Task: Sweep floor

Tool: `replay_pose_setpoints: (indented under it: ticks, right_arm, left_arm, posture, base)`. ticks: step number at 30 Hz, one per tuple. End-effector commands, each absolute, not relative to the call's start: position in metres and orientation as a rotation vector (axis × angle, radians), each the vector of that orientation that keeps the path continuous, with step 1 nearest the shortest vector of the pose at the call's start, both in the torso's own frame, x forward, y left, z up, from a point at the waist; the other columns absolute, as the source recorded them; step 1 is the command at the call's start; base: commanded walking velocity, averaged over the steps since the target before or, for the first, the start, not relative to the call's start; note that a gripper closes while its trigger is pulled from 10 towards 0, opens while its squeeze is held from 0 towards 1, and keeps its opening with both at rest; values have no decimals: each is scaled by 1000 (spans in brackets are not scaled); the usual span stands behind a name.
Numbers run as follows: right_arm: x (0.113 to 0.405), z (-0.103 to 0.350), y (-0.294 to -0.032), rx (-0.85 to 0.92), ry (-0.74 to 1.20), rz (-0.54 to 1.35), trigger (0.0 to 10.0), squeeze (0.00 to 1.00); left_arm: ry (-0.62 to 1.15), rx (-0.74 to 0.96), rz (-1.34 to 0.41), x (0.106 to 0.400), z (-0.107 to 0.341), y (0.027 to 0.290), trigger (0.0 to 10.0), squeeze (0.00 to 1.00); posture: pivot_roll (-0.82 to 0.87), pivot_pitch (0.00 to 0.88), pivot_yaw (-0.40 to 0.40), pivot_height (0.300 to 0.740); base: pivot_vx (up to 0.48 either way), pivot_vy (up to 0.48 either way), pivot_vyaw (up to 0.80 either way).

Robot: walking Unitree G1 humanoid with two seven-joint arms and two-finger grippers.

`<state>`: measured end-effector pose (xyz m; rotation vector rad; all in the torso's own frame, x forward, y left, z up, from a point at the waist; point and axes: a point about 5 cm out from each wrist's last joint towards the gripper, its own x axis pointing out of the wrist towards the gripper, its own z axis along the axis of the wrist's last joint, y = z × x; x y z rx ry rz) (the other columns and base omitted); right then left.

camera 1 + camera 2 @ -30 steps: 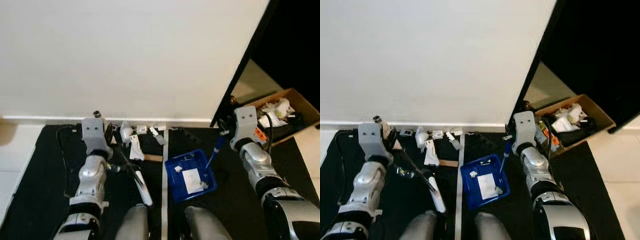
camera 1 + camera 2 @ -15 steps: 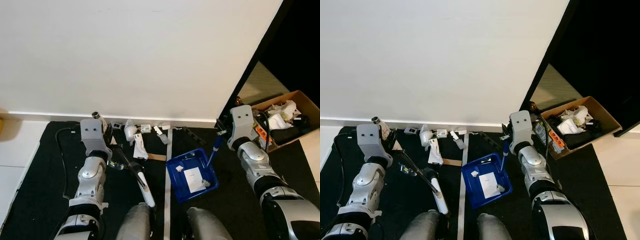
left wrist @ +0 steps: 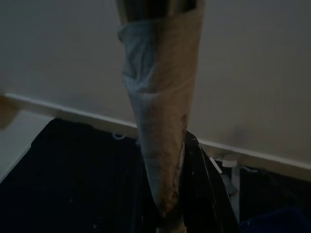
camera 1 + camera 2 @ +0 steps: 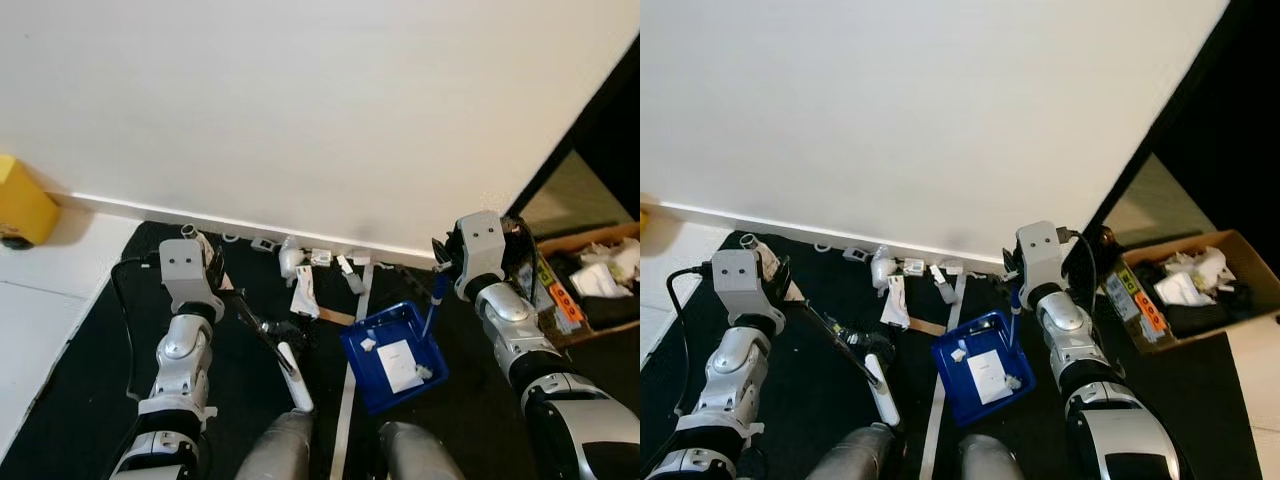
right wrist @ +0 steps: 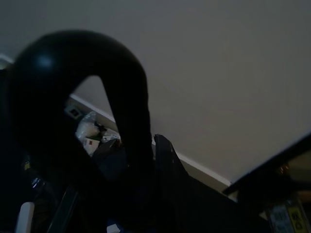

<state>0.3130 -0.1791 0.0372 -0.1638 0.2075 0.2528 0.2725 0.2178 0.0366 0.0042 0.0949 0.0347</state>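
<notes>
A blue dustpan [image 4: 372, 378] lies tilted on the black mat, with a white paper sheet and small scraps inside it. Its blue handle [image 4: 433, 303] rises to my right gripper [image 4: 441, 272], which is shut on it; the handle's black loop [image 5: 124, 102] looms close in the right wrist view. My left gripper [image 4: 217, 287] is shut on a broom's stick, which looks paper-wrapped [image 3: 158, 121] in the left wrist view. The broom's dark shaft slants down to a white end [image 4: 293, 372] left of the dustpan. White litter [image 4: 303, 285] lies along the wall's foot.
A white wall with a baseboard [image 4: 120, 205] is straight ahead. A yellow object [image 4: 22, 206] stands at the far left on pale floor. An open cardboard box [image 4: 1185, 285] of rubbish sits on the right by a dark opening. White tape [image 4: 348, 410] crosses the mat.
The whole picture has shifted as the camera turned left: the yellow object has come into view and the box has slid toward the right edge. Both grippers keep their holds.
</notes>
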Motion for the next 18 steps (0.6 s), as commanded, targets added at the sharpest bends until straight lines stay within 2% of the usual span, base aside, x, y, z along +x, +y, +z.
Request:
replay_pose_setpoints:
  ticks: [1,18]
  right_arm:
    - [310,34,-176,-139,220,268,10000,0]
    - [311,34,-176,-144,220,270,10000,0]
  left_arm:
    - [112,3,43,269,32,217,10000,0]
    - [111,-1,59,268,32,219,10000,0]
  posture:
    - [62,47,-21,740]
    - [62,49,-24,740]
  base:
    - [0,-480,800]
    - [0,-480,800]
